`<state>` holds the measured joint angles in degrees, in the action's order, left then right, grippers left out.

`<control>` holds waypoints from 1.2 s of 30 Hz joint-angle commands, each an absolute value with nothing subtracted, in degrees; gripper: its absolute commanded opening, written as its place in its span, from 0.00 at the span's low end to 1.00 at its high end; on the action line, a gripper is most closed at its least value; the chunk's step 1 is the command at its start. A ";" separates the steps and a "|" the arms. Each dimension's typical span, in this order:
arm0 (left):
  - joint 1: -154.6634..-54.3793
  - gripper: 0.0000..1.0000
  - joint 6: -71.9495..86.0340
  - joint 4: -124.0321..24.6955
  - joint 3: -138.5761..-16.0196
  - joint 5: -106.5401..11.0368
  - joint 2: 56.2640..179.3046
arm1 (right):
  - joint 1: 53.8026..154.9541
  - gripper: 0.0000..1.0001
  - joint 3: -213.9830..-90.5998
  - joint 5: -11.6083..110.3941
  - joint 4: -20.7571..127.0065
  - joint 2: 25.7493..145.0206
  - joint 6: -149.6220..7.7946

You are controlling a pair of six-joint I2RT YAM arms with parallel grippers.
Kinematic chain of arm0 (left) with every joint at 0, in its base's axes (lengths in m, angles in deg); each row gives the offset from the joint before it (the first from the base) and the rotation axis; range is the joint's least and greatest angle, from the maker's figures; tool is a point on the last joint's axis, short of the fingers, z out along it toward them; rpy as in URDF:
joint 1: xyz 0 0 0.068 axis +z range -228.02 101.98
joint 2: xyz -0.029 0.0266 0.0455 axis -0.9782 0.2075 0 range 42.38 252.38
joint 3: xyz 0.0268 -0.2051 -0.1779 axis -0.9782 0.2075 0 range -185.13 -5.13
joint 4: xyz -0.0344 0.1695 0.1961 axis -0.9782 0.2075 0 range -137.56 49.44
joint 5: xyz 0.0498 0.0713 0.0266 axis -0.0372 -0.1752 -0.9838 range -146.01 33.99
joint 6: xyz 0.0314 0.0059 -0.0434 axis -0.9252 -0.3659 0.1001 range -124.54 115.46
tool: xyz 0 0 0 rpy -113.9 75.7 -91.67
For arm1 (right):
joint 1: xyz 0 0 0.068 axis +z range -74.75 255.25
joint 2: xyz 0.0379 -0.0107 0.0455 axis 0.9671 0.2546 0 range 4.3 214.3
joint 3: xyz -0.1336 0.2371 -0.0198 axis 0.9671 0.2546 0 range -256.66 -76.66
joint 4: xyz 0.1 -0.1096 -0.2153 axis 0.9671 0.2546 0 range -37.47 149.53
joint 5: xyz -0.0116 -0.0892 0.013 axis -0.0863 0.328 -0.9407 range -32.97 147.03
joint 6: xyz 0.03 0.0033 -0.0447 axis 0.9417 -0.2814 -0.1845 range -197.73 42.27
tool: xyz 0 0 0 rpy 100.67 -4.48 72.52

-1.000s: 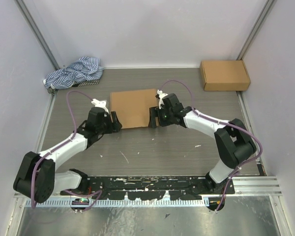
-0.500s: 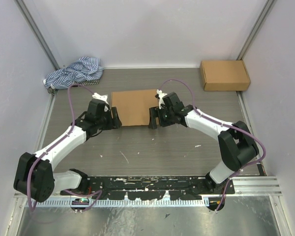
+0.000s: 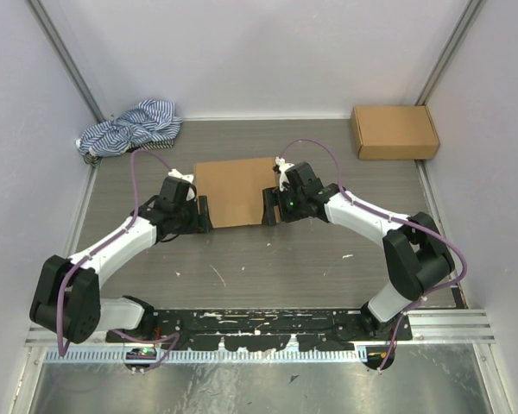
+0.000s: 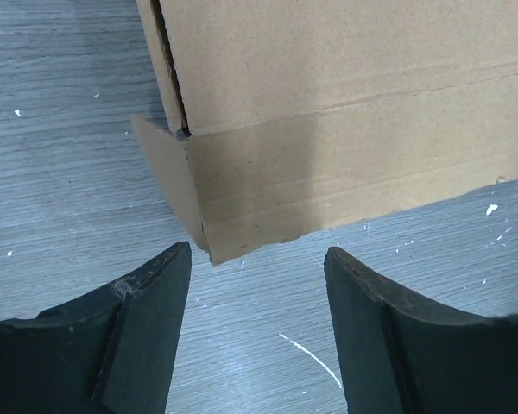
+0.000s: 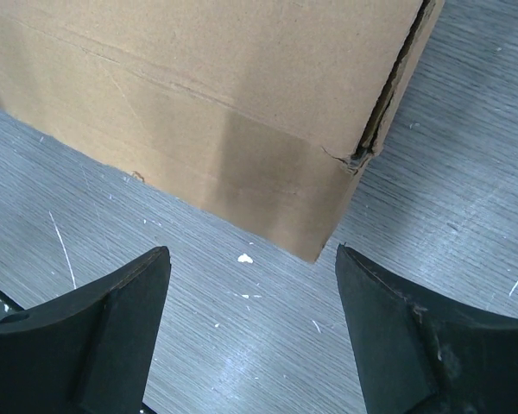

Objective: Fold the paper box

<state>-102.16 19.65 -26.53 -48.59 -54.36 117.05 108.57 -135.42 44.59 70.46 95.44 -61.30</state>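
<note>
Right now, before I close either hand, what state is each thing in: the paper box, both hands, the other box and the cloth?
paper box: lid down but front flap not tucked in, lying flat, one side flap sticking out
left hand: open, empty, straddling a box corner without touching it
right hand: open, empty, straddling the opposite corner without touching it
second box: closed, lying flat
striped cloth: crumpled in a heap

Seen at mid-counter (image 3: 259, 259): the paper box (image 3: 235, 191), set between the left hand (image 3: 205, 212) at its near left corner and the right hand (image 3: 268, 208) at its near right corner, each corner just ahead of the open fingers. Far right corner: a second cardboard box (image 3: 394, 131), well apart. Far left corner: a bunched cloth (image 3: 131, 127) by the wall. Near edge: both arm bases.
</note>
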 commanded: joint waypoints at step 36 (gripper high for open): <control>-102.15 0.69 19.30 -31.84 -48.64 -55.92 119.80 | 108.98 0.81 -137.20 44.98 63.78 99.13 -60.15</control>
<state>-102.16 19.58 -29.52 -48.59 -54.41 118.39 108.57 -135.62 45.33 66.42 100.18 -60.65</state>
